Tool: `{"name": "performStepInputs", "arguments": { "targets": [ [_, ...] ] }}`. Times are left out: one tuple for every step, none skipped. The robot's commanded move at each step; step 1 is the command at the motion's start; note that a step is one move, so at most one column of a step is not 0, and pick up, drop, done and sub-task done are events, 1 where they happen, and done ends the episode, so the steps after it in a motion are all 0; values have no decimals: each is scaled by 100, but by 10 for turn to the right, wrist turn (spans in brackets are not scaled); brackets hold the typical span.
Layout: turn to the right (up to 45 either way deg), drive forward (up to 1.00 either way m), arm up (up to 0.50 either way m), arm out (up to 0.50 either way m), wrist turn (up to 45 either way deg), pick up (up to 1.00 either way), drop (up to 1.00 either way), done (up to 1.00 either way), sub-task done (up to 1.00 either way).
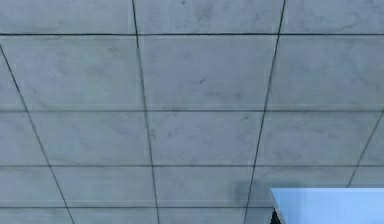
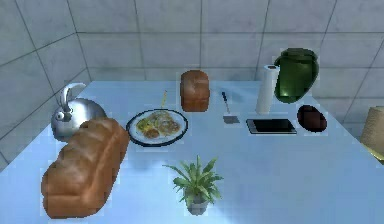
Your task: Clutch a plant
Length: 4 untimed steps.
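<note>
Plant (image 2: 196, 183): standing upright in its pot by the table (image 2: 290, 175)'s near edge, probably sitting within easy reach of the arm.
Long loaf (image 2: 87, 165): lying near the plant, on the arm side view's left, crowding that flank.
Plate (image 2: 157, 126): sitting beyond the plant; its food is blurring together.
Green object (image 2: 297, 73): standing farthest, partly hiding behind a white roll (image 2: 267, 88); its kind is escaping me.
Gripper: I am failing to tell its state.
</note>
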Motion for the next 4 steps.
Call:
{"name": "performStepInputs", "arguments": {
  "targets": [
    [0, 0, 50, 0, 0, 0, 0, 0, 0],
    [0, 0, 38, 0, 0, 0, 0, 0, 0],
    [0, 0, 0, 0, 450, 0, 0, 0, 0],
    [0, 0, 0, 0, 450, 0, 0, 0, 0]
  ]
}}
